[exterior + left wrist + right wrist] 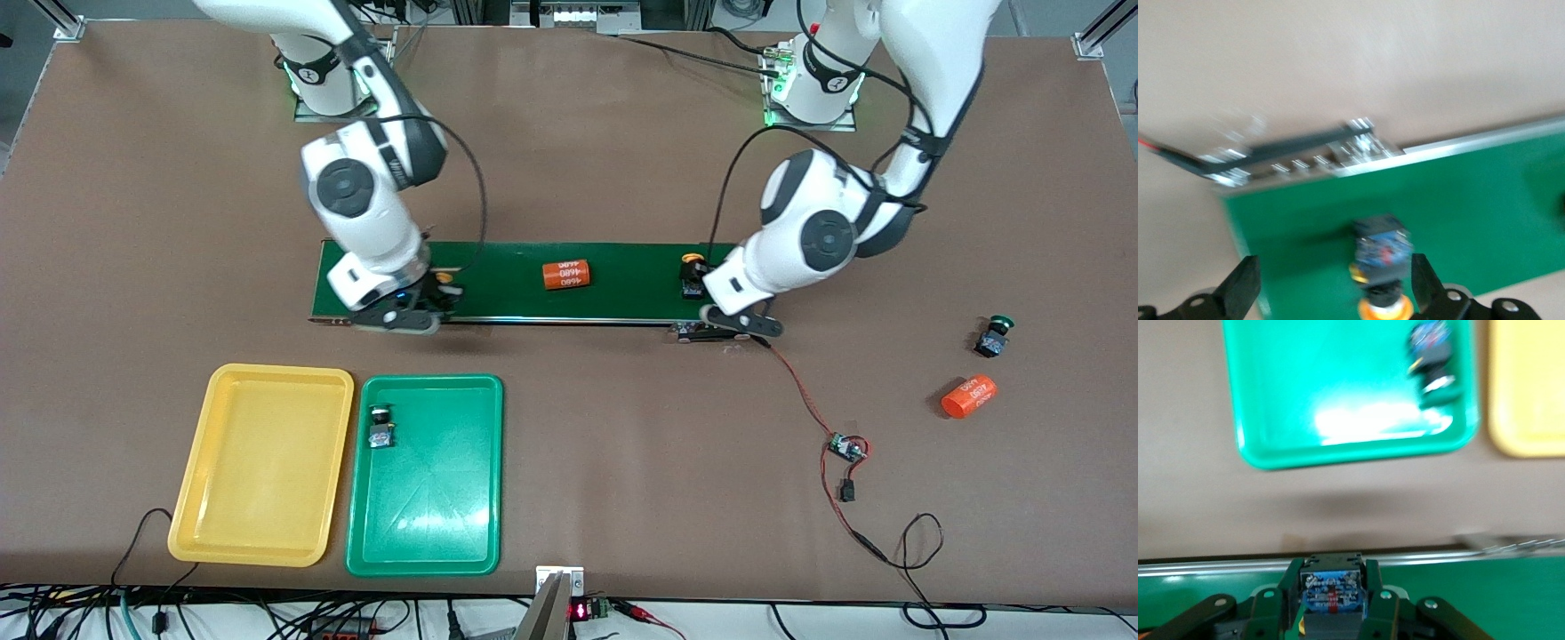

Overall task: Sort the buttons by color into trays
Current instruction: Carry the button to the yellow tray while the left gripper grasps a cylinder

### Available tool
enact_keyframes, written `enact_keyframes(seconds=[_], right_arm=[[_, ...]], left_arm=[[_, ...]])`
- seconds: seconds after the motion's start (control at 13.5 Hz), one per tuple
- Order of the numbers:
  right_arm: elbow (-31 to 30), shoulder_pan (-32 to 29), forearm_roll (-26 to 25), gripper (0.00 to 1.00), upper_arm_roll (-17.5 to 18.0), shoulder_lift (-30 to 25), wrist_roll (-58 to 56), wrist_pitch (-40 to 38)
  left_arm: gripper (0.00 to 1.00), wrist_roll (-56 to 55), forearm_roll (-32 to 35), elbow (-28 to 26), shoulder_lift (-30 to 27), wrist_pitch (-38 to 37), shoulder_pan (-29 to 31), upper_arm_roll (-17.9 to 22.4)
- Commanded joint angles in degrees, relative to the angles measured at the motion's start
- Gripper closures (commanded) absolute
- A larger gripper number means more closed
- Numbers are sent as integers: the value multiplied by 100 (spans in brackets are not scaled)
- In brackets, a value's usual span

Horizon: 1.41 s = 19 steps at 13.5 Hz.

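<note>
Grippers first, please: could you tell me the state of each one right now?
Left gripper: open, astride a yellow-capped push-button switch on the dark green conveyor belt.
Right gripper: shut on another yellow-capped black push-button switch, over the belt.

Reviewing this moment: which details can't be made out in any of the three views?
- Cap of the button in the right tool: cut off by the right wrist view's edge; mostly covered by the tool in front view.
- White print on the orange cylinder toward the left arm's end: too small.
- Yellow button between the open left tool fingers: blurred.
</note>
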Motion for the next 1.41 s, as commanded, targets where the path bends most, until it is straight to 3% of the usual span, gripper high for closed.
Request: enact_keyframes(seconds=[0.0,0.15,0.3,0.52,0.81,1.11,1.33], right_arm=[[705,-609,8,100,72,106,-951,-797],[855,-1031,17,100,72,246,-1611,-825],[1109,-1391,8,100,72,544,-2059,-816],[1513,-1744,-9,100,72,1132,-2728,-755],[1857,-2060,-80,99,-24,1845,-3431,-195],[1893,-2421,-80,99,-43,2478,-4301,991],[1884,-2527,-80,99,-51,2593,-4409,1161]], left_arm=[[0,323,-9,13,-262,-120,729,4],[0,526,192,232,-175,-120,1134,39],[0,928,840,522,10,-93,1320,301],[0,2586,1546,584,-25,-40,1618,549],[0,4697,1574,698,256,-32,2374,549],[0,6534,1495,1707,1405,-40,2990,540],[0,6941,1495,1876,1706,-40,3096,540]])
